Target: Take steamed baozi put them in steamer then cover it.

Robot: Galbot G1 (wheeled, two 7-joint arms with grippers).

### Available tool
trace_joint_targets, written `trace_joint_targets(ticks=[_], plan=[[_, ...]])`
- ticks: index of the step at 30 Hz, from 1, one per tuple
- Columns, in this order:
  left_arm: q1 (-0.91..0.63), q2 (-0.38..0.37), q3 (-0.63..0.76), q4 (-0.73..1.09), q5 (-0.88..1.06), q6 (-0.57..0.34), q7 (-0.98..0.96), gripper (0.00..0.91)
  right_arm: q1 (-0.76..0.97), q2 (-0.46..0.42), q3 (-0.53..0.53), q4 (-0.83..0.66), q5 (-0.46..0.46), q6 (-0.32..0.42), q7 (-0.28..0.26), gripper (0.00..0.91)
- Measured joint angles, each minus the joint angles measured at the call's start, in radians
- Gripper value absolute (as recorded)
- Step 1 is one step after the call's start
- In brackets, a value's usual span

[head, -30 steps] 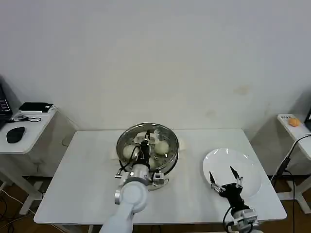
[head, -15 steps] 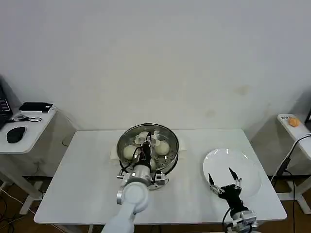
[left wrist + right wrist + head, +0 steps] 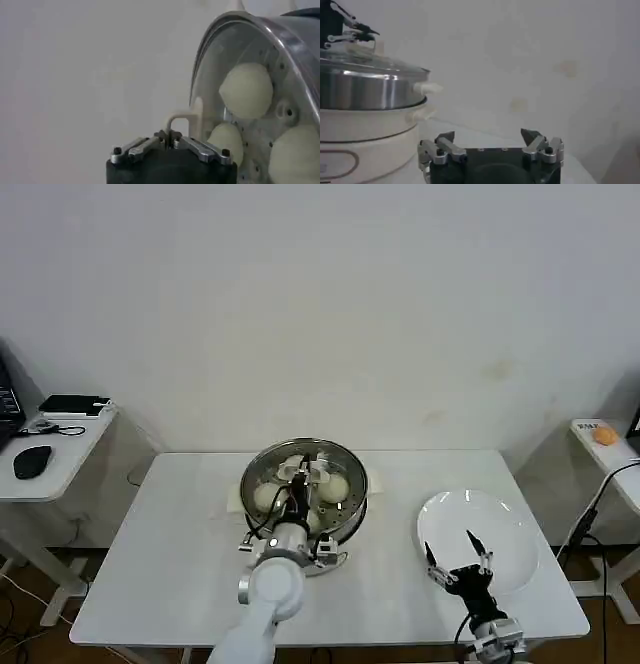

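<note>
The steamer (image 3: 352, 506), a shiny steel pot on a white base (image 3: 360, 135), stands mid-table. Through its glass lid (image 3: 210, 55) I see three cream baozi (image 3: 247, 90) (image 3: 226, 142) (image 3: 295, 155); three show in the head view (image 3: 335, 487) (image 3: 263, 498). In the right wrist view the lid (image 3: 370, 62) lies on the pot's rim (image 3: 365, 90). My left gripper (image 3: 305, 472) is above the pot's centre, shut on the lid's cream handle (image 3: 177, 120). My right gripper (image 3: 455, 556) is open and holds nothing, at the near edge of the white plate (image 3: 500, 519).
The white table (image 3: 170, 544) has bare room to the left of the pot and between the pot and the plate. A side desk (image 3: 50, 454) with a mouse stands off to the left, and another small table (image 3: 605, 439) is at the far right.
My right gripper has drawn back a little toward the table's front edge. The left gripper has barely shifted over the pot, still gripping the lid's handle.
</note>
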Motion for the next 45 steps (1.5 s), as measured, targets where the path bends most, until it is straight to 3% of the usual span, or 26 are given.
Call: trace_joint_targets(ticks=[17, 25, 32, 41, 45], plan=[[0.1, 0.088, -0.016, -0.186, -0.078, -0.02, -0.007, 0.907, 0.0, -0.001, -0.011, -0.01, -0.006, 0.002, 0.004, 0.907], [0.225, 0.161, -0.071, -0.349, -0.22, -0.065, -0.042, 0.907, -0.01, -0.015, -0.021, -0.016, 0.005, 0.003, 0.01, 0.907], [0.404, 0.212, -0.208, -0.415, -0.595, -0.114, -0.161, 0.907, -0.029, -0.033, -0.033, -0.008, 0.029, 0.003, 0.017, 0.907], [0.565, 0.208, -0.404, -0.37, -1.183, -0.245, -0.324, 0.907, -0.053, -0.055, -0.052, 0.011, 0.045, -0.001, 0.018, 0.907], [0.619, 0.2, -0.446, -0.34, -1.36, -0.292, -0.352, 0.907, -0.066, -0.067, -0.055, 0.018, 0.06, -0.005, 0.019, 0.907]])
